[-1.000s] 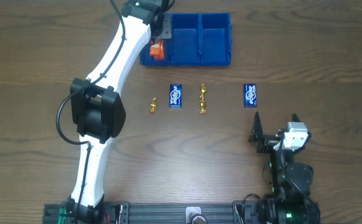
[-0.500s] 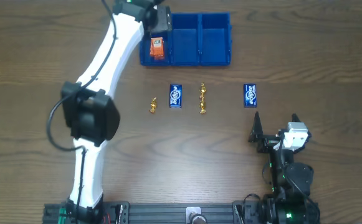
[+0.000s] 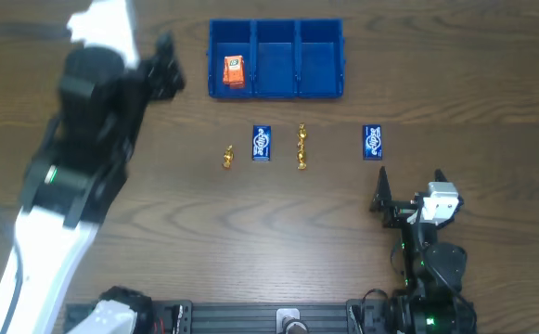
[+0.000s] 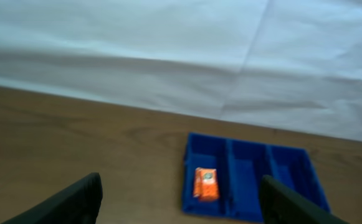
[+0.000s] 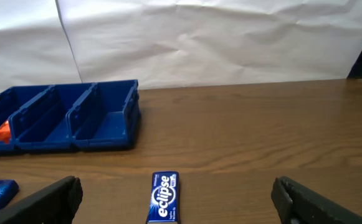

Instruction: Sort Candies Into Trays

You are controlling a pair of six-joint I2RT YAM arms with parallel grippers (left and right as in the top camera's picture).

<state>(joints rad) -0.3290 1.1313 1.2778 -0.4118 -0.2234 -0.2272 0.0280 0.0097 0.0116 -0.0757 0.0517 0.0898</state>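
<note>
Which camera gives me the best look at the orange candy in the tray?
Top view: the orange candy lies fully visible in the leftmost compartment of the blue tray. Left wrist view shows it obliquely. Right wrist view catches an orange sliver behind the tray wall.

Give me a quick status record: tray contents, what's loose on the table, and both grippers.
tray: blue three-compartment tray
in tray: orange candy, leftmost compartment in the top view; other two compartments empty
loose on table: three gold-wrapped candies, left blue pack, right blue pack
left gripper: jaws open, empty, off to the tray's left
right gripper: jaws open, empty, just short of the right blue pack
</note>
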